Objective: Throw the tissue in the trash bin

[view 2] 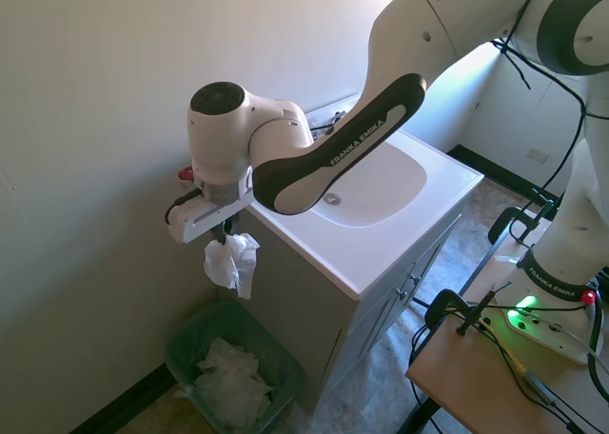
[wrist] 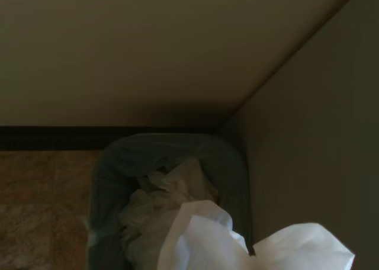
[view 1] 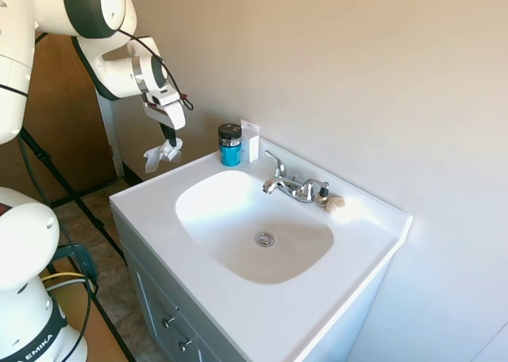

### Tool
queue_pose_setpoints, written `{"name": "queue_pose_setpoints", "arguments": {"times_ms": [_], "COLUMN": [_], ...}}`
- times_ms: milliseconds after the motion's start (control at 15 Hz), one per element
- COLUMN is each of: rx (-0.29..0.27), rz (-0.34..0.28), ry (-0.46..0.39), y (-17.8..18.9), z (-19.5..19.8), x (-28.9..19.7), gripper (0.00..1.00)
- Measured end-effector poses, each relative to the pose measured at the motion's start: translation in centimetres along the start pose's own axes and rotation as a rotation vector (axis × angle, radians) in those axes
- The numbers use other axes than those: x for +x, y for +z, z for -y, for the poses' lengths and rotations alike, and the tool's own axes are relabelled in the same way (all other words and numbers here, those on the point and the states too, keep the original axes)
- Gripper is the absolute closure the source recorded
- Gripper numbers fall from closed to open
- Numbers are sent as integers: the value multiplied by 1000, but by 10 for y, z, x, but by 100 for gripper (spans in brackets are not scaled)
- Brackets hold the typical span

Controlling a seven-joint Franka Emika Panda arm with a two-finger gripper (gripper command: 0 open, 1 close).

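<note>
You get bright daylight in both exterior views: glare whitens the sink top (view 1: 349, 294) toward 4 o'clock, and the wall (view 2: 86, 91) bows at the edges. Your wrist view is dim and soft, the tissue (wrist: 249, 240) blurred at 5 o'clock.

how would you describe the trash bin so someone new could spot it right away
Start at the white sink vanity and look down its side to the floor by the wall. There sits the trash bin, a green container lined with a clear bag and holding crumpled white paper. It stands directly below the tool, which dangles the tissue above it; nothing else stands on the floor there.
</note>
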State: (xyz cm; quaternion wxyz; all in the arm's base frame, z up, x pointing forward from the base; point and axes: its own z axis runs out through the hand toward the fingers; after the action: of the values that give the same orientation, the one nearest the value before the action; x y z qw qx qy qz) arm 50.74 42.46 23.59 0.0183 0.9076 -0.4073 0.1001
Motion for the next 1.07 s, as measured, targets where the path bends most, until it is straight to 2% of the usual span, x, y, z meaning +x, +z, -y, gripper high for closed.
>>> {"name": "queue_pose_setpoints", "arguments": {"times_ms": [533,800,1067], "rx": [0,57,93], "rz": [16,10,1], "ry": [34,64,72], "y": [0,-39,-79], "z": [4,10,-5], "x": [-1,6,0], "gripper": [0,0,0]}}
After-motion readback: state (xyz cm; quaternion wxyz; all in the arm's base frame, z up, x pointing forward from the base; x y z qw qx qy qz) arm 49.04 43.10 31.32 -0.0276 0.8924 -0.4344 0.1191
